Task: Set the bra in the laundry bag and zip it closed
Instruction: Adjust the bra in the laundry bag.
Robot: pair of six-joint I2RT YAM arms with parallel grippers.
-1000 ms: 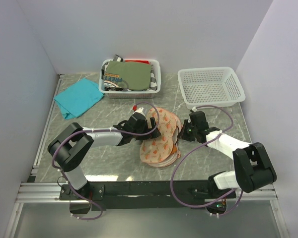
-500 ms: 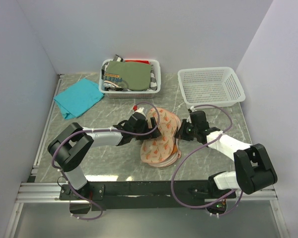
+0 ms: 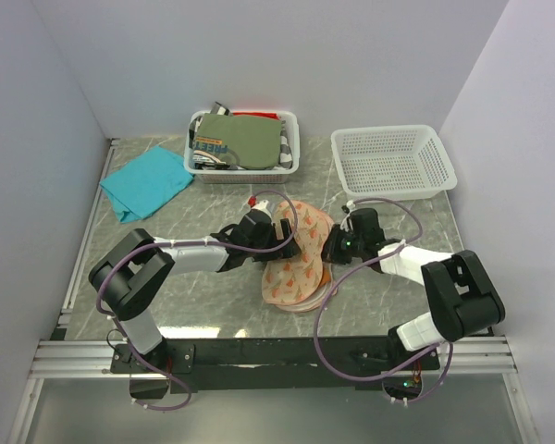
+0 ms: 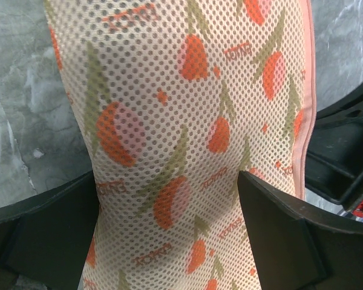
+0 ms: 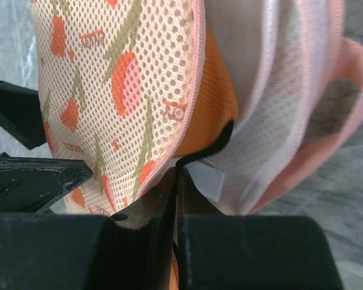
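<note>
The laundry bag (image 3: 299,262) lies on the desk (image 3: 194,287) between the two arms, near the centre, with its shells parted along the right edge. The left gripper (image 4: 168,181) straddles the narrow waist of the bag; its jaws stand wide and bear on the printed mesh from both sides. The right gripper (image 5: 176,172) sits at the open edge of the bag, jaws pressed together on a dark-trimmed edge of the bra (image 5: 216,103). The bra lies inside the bag, its orange fabric showing between the upper mesh shell and the white lining. The zipper (image 4: 304,115) runs along the right edge of the upper shell. Far across the desk stand a white mesh basket (image 3: 395,162) and a teal cloth (image 3: 146,181).
</note>
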